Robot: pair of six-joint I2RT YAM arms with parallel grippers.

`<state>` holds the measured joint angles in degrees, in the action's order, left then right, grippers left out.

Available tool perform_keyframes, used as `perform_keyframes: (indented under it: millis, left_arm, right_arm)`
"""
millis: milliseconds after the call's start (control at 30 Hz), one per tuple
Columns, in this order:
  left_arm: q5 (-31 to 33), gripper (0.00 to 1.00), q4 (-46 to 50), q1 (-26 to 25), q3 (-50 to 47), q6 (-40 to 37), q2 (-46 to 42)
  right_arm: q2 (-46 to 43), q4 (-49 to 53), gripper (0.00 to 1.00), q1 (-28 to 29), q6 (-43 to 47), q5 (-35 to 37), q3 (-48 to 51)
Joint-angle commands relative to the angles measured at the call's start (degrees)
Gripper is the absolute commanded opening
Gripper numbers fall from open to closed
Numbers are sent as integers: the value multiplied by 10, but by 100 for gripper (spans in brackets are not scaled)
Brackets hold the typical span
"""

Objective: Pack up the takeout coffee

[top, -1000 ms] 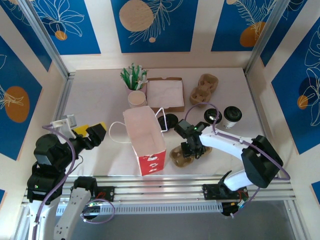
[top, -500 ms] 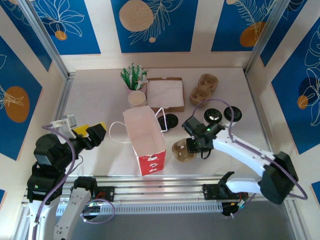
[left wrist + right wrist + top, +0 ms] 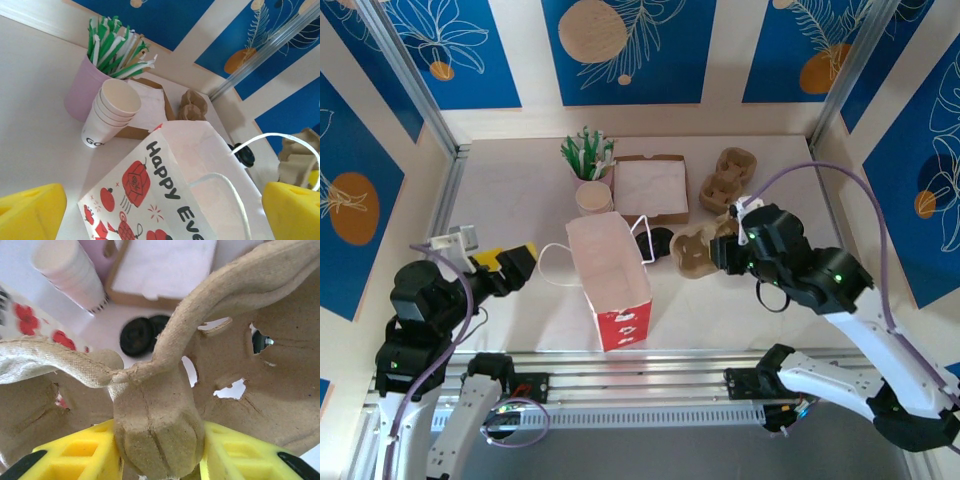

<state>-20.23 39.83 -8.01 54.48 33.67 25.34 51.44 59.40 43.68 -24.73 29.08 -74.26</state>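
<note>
The takeout coffee is hidden behind my raised right arm in the top view. My right gripper is shut on the centre post of a brown moulded cup carrier, held up off the table just right of the red-and-white paper bag. The bag stands upright with its white handles looped out. Left of the bag, my left gripper is open and faces the bag's printed side, its yellow fingers apart with nothing between them.
A stack of lidless white cups and a purple cup of green straws stand behind the bag. A napkin box and a second carrier lie at the back. Loose black lids lie beside the bag.
My right arm has risen and swung back, carrying the cup carrier up from the table's front to beside the bag's top. The coffee cup became hidden behind it. The left arm barely moved.
</note>
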Motion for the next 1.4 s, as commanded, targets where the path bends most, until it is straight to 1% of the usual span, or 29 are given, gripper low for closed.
perform_keyframes:
  millis: [0, 67, 133, 200, 267, 333, 400, 467, 567, 600, 667, 767, 867, 933, 1033, 1100, 1233, 1367]
  left_arm:
    - [-40, 100, -17, -5, 20, 24, 1]
    - [-53, 100, -15, -5, 24, 32, 2]
    - [-64, 100, -10, -5, 27, 36, 4]
    - [-81, 99, -10, -5, 27, 45, 6]
    - [-102, 96, -17, -5, 25, 54, 9]
    - [-120, 92, -23, -5, 21, 62, 13]
    - [-131, 87, -19, -5, 20, 63, 16]
    - [-132, 82, -10, -5, 19, 57, 16]
    - [-139, 73, -7, -5, 16, 58, 18]
    - [-144, 71, -9, -5, 14, 59, 19]
    - [-148, 69, -16, -5, 9, 66, 18]
    - [-159, 64, -32, -5, -2, 77, 17]
    - [-177, 58, -56, -5, -17, 96, 19]
    - [-187, 56, -73, -5, -26, 107, 21]
    - [-190, 52, -82, -5, -32, 112, 22]
    - [-191, 49, -85, -5, -33, 115, 24]
    - [-196, 44, -90, -5, -33, 117, 27]
    - [-198, 36, -93, -5, -33, 119, 29]
  right_arm:
    - [0, -16, 40, 22, 68, 37, -41]
    - [3, -25, 40, 35, 91, 55, -66]
    - [7, -44, 39, 51, 123, 49, -86]
    - [12, -67, 39, 79, 163, 43, -103]
    - [18, -93, 40, 113, 204, 47, -111]
    - [34, -108, 39, 156, 245, 63, -125]
    - [54, -128, 41, 210, 294, 107, -142]
    - [70, -146, 43, 253, 349, 134, -151]
    - [98, -156, 44, 292, 408, 152, -166]
    - [106, -152, 44, 300, 420, 147, -172]
    - [117, -149, 44, 308, 437, 127, -179]
    - [129, -139, 43, 319, 459, 95, -190]
    - [136, -140, 43, 318, 479, 60, -184]
    - [143, -135, 43, 318, 492, 40, -185]
    - [158, -123, 43, 312, 502, 11, -197]
    - [172, -98, 43, 304, 503, -15, -214]
    - [211, -57, 43, 293, 503, -28, -243]
    - [241, -21, 43, 263, 498, -49, -265]
